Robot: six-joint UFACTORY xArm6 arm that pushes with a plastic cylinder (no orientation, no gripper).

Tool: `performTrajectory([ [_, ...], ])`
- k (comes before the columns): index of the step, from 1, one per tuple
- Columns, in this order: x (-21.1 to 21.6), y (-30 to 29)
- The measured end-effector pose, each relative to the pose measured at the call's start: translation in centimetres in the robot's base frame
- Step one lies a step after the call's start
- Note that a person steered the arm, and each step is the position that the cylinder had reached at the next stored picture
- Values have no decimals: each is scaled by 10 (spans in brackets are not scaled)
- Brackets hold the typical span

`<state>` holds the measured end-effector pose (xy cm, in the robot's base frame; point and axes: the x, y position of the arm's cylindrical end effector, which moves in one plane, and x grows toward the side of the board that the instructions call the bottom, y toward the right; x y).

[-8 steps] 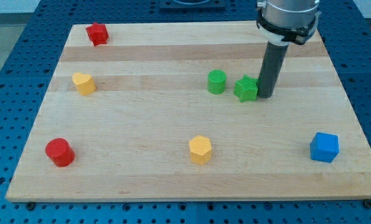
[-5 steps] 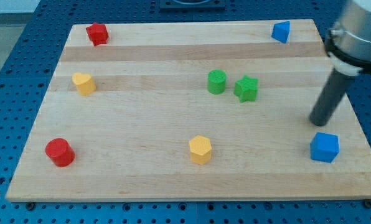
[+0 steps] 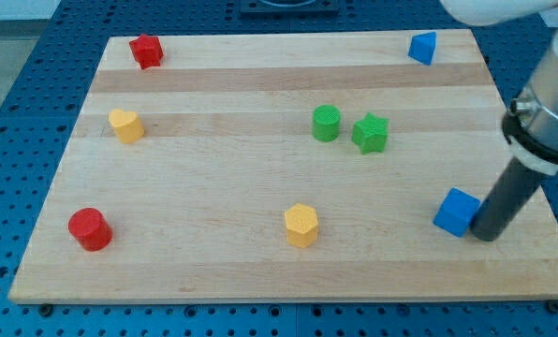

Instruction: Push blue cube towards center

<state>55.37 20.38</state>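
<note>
The blue cube (image 3: pixel 456 212) lies near the view's lower right of the wooden board (image 3: pixel 223 197), turned at an angle. My tip (image 3: pixel 485 236) stands right against the cube's right side, touching it. The rod rises up and to the right from there. The board's middle lies to the cube's upper left.
A green cylinder (image 3: pixel 326 123) and a green star block (image 3: pixel 371 133) sit right of centre. A yellow hexagon (image 3: pixel 301 225) is at bottom centre. A red cylinder (image 3: pixel 89 228), a yellow block (image 3: pixel 125 124), a red block (image 3: pixel 146 51) and a second blue block (image 3: pixel 422 47) are at the edges.
My tip went from beside the green star to the board's lower right, round the blue cube's right side. The blue cube slid left and rotated.
</note>
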Motion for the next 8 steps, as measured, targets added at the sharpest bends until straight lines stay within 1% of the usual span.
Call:
performTrajectory([
  [2,-13,-37],
  [5,-39,-43],
  [7,-54,-62],
  [8,-55,-78],
])
